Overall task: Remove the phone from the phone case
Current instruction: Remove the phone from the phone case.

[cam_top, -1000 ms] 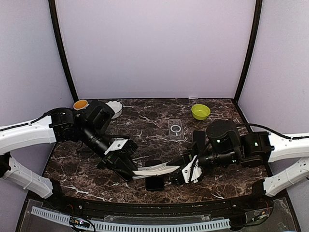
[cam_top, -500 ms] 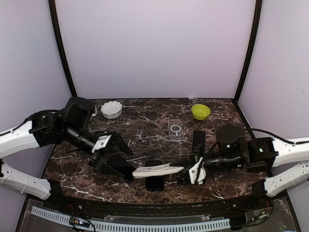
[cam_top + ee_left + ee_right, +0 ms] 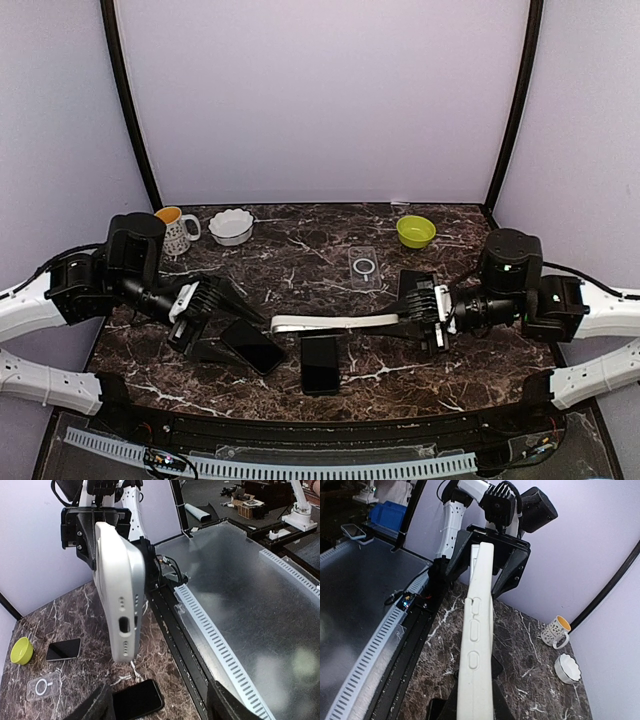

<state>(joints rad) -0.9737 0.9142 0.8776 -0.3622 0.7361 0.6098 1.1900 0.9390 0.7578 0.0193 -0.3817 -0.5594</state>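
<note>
phone case (image 3: 335, 322): white, held on edge above the table (image 3: 300, 250), lying level between the two arms
right gripper (image 3: 412, 318): clenched on the right end of the phone case
left gripper (image 3: 226, 322): released, fingers spread, near the left end of the phone case but apart from it
black phone (image 3: 253, 346): flat on the table, just beside the left gripper's fingers, out of the phone case
second phone (image 3: 320, 363): flat on the table toward the near edge, under the middle of the phone case
third phone (image 3: 63, 649): flat on the table near the green bowl
clear case (image 3: 365, 267): flat at mid table, ring mark on it
green bowl (image 3: 415, 231): back right
mug (image 3: 175, 232): back left, just beside the white bowl (image 3: 231, 226)
</note>
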